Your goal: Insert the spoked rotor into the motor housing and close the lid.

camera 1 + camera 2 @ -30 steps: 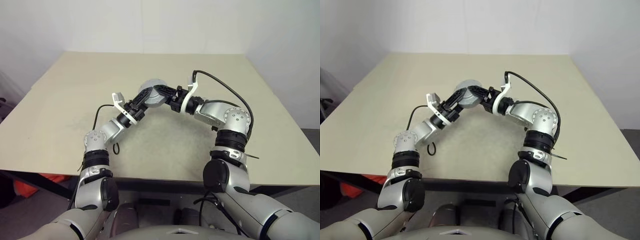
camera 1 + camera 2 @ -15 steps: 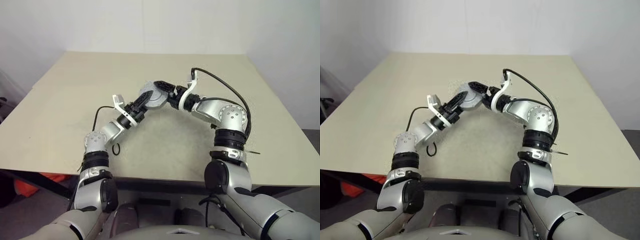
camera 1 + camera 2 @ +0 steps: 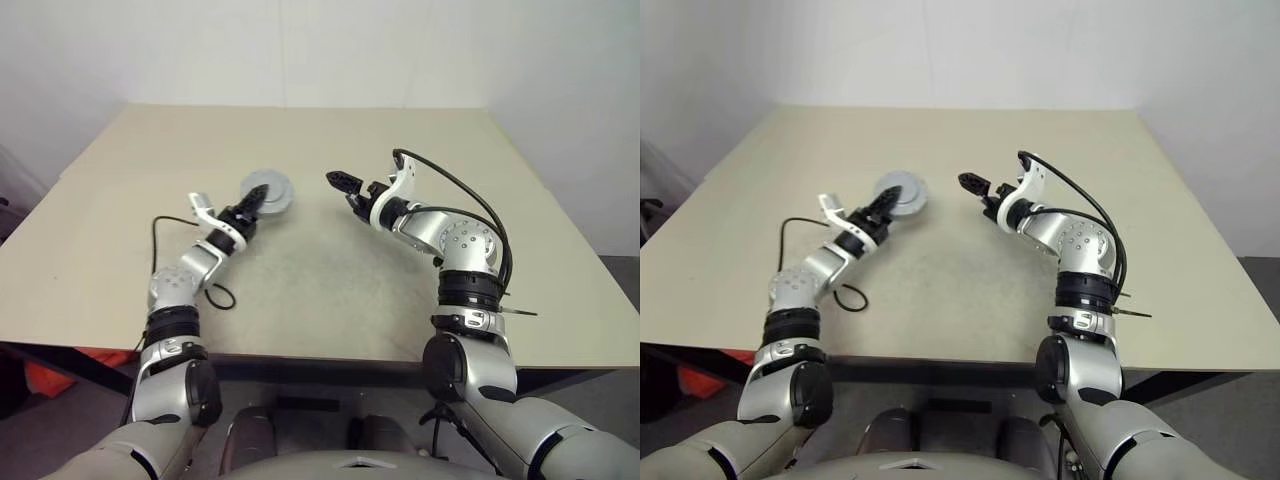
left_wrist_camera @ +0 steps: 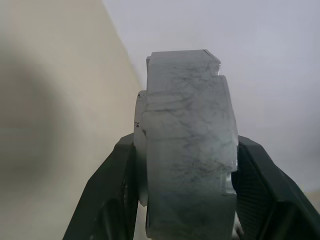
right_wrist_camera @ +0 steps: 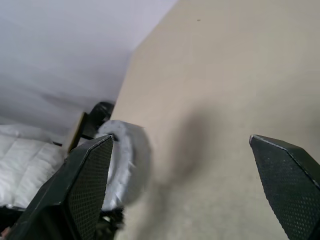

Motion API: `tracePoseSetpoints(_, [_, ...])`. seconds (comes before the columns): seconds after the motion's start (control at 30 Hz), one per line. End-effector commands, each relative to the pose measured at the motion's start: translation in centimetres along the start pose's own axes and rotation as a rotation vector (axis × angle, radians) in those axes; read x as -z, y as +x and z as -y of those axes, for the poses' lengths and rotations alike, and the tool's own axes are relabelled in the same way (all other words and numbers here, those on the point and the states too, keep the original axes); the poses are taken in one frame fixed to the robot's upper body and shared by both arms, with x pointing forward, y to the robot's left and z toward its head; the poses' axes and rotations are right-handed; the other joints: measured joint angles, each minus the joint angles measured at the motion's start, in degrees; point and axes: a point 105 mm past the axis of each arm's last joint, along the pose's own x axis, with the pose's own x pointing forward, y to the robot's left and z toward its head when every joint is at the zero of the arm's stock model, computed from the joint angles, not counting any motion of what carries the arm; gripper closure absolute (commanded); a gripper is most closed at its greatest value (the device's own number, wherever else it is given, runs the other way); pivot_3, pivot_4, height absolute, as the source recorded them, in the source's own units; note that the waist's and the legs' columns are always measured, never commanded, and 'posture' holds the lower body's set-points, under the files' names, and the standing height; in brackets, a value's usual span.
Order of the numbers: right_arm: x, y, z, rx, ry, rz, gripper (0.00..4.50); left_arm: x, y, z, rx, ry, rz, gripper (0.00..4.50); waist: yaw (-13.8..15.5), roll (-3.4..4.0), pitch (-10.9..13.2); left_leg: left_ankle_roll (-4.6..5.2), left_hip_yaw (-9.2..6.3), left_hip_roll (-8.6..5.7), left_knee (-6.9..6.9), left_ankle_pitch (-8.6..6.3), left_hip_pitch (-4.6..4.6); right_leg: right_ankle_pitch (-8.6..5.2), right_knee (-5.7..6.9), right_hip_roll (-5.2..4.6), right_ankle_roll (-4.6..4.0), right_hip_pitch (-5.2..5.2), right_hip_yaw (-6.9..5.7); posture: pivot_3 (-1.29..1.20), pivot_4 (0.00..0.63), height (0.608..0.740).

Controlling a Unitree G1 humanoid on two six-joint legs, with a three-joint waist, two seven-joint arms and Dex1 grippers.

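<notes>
Motor housing point(image 3: 268, 194) clamped edge-on between the left gripper point(image 3: 250, 207) fingers, held over the left half of the table point(image 3: 330, 290) with a flat grey face turned up toward the head camera. In the left wrist view, silver puck point(image 4: 187, 150) upright between both black fingers point(image 4: 107, 195), pads pressed against its two flat sides. Right gripper point(image 3: 340, 182) well apart from the housing, off to its right, jaws spread wide and empty; in the right wrist view, wide gap between its fingers point(image 5: 87, 175), housing seen blurred beyond the one finger.

Copper windings not visible from any angle; whether the lid already sat on the housing could not be told. Spoked rotor not made out. No contact between housing and tabletop.

A second before, both grippers met at the housing near the table's middle; since then, right jaws released and drawn back rightward, left arm swung left with the housing.
</notes>
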Motion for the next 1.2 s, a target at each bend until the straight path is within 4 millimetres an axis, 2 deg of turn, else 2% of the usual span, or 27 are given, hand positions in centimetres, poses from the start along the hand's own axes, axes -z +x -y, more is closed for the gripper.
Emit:
tracePoseSetpoints(0.03, [-0.6, -0.4, -1.4, -0.052, -0.052, 0.022, 0.02, -3.2, -0.9, 1.6, 0.024, 0.077, 0.119, 2.29, 0.1, 0.00, 0.0, 0.01, 0.00, 0.00, 0.01, 0.00, -0.02, 0.00, 0.00, 0.00, 0.00, 0.00, -0.01, 0.00, 0.000, 0.740])
tracePoseSetpoints(0.33, [-0.3, 0.1, -1.0, -0.047, -0.039, 0.004, 0.02, -5.8, -5.1, -1.6, -0.157, 0.107, 0.246, 2.29, 0.3, -0.06, 0.0, 0.09, -0.05, 0.08, 0.33, -0.06, -0.07, 0.05, 0.07, -0.01, -0.06, 0.07, -0.09, 0.00, 0.000, 0.740])
tracePoseSetpoints(0.5, [0.0, 0.6, -1.1, -0.054, -0.038, -0.013, 0.02, -6.4, -6.3, -2.6, -0.208, 0.113, 0.273, 2.29, 0.3, -0.13, 0.0, 0.08, -0.05, 0.10, 0.45, -0.05, -0.09, 0.07, 0.08, -0.01, -0.10, 0.08, -0.09, 0.00, 0.000, 0.740])
tracePoseSetpoints(0.87, [0.4, 1.0, -1.1, -0.058, -0.038, -0.032, 0.02, -6.8, -7.3, -2.8, -0.218, 0.116, 0.298, 2.29, 0.2, -0.21, 0.0, 0.08, -0.05, 0.11, 0.50, -0.05, -0.09, 0.20, 0.08, -0.01, -0.01, 0.08, -0.08, 0.00, 0.000, 0.740])
tracePoseSetpoints(1.1, [0.3, 1.2, -1.0, -0.053, -0.036, -0.032, 0.00, -7.7, -7.6, -3.3, -0.280, 0.154, 0.313, 0.09, 0.1, -0.22, 0.0, 0.08, -0.04, 0.12, 0.51, -0.05, -0.06, 0.22, 0.10, -0.01, -0.04, 0.09, -0.08, 0.00, 0.000, 0.740])
tracePoseSetpoints(1.2, [0.4, 1.2, -0.8, -0.050, -0.035, -0.036, 0.00, -8.7, -8.1, -3.3, -0.286, 0.171, 0.329, 0.09, 0.0, -0.23, 0.0, 0.08, -0.04, 0.12, 0.51, -0.05, -0.05, 0.22, 0.10, 0.00, -0.03, 0.09, -0.09, 0.00, 0.000, 0.740])
